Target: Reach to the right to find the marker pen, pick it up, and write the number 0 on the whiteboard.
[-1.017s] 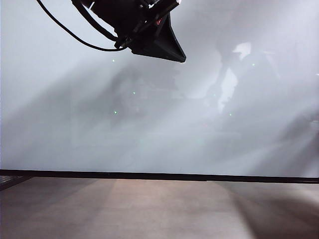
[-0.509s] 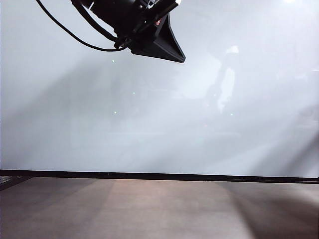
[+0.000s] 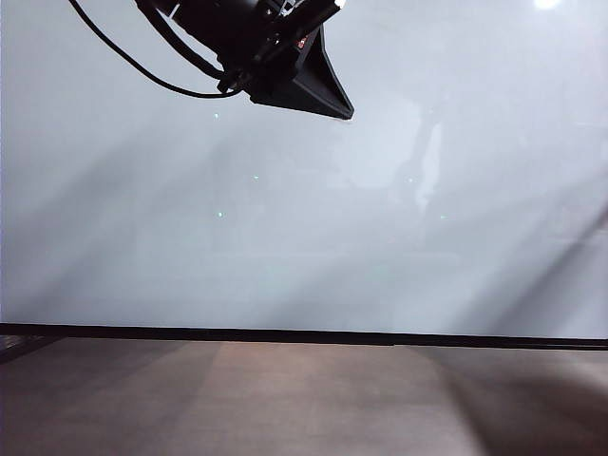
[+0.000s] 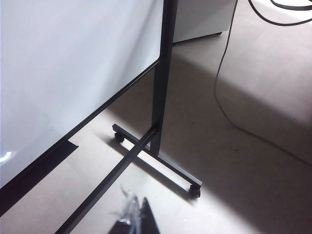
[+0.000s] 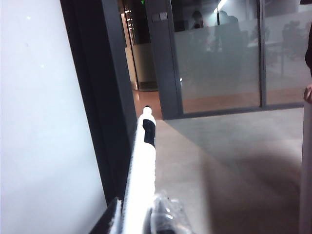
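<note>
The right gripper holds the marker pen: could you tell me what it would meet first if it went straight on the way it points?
Probably nothing near: the right gripper aims the marker pen past the whiteboard, toward the doorway beyond.

You see soft, dim light on the whiteboard (image 3: pixel 304 218), a glare spot at one o'clock and faint smeared reflections right of centre. Shadows darken the floor (image 3: pixel 285 399) at five o'clock. In the right wrist view the marker pen (image 5: pixel 140 170) blurs, overexposed.
</note>
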